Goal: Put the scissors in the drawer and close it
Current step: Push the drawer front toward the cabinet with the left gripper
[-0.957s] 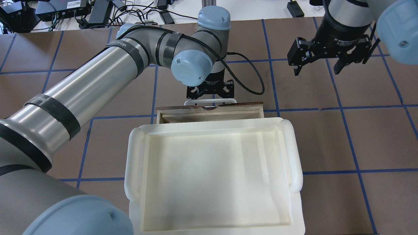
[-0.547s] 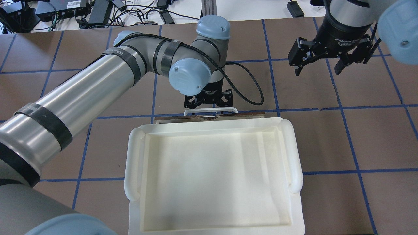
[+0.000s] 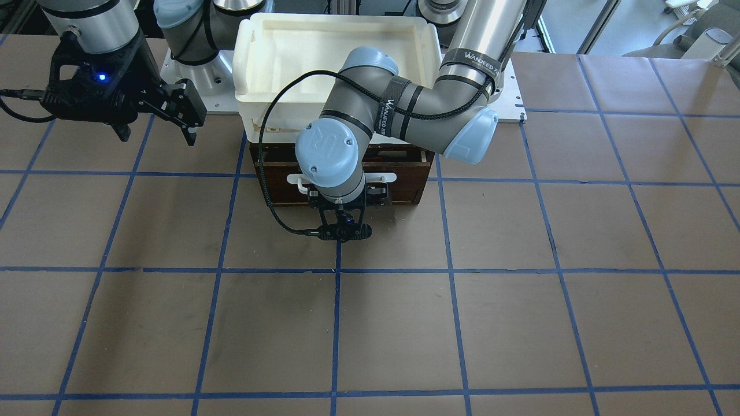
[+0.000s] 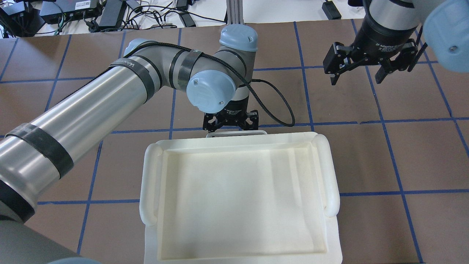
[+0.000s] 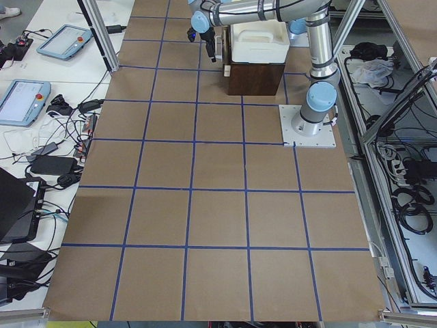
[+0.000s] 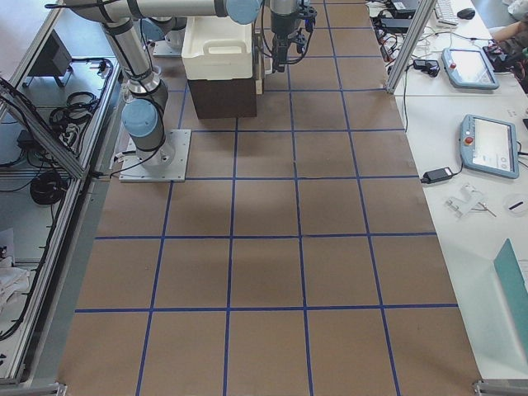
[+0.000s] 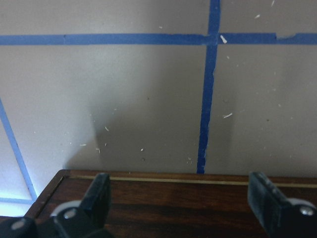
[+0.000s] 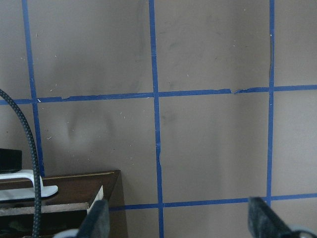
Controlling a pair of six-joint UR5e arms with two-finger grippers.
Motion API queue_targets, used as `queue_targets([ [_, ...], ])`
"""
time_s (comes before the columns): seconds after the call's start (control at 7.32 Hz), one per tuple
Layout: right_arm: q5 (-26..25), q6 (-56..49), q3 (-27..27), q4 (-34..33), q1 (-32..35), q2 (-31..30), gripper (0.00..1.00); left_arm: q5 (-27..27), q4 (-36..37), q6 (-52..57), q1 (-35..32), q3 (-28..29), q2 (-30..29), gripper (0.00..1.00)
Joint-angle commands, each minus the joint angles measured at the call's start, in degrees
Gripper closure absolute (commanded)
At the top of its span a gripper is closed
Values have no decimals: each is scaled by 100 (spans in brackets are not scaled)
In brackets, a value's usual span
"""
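Note:
The drawer [image 3: 407, 185] shows its dark brown front and white bar handle [image 3: 388, 175] under the white bin. In the overhead view only the handle [image 4: 256, 132] sticks out past the bin's edge. My left gripper [image 4: 231, 126] is open at the drawer front, its fingers [image 7: 101, 191] wide apart over the front's top edge [image 7: 173, 208]. It also shows in the front view [image 3: 347, 196]. My right gripper [image 4: 357, 73] is open and empty, off to the side above the table, fingers [image 8: 99, 218] spread. The scissors are hidden in every view.
A white plastic bin [image 4: 150, 183] sits on top of the wooden cabinet [image 5: 254, 78] that houses the drawer. A black cable [image 4: 282, 106] loops from the left wrist. The brown table has blue tape lines. Cables and devices lie beyond the far edge [image 4: 110, 14].
My left gripper has moved toward the robot with the drawer front. The pale inside of the drawer, visible a second ago, is now hidden under the bin. The right gripper has barely moved.

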Motion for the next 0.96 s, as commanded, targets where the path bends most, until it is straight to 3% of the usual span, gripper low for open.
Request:
queue_targets([
  [0.0, -6, 2, 0, -14, 2, 2, 0, 11, -206, -1, -50, -93, 54, 0],
  [0.82, 20, 3, 9, -40, -7, 2, 0, -7, -191, 16, -42, -77, 63, 0],
])
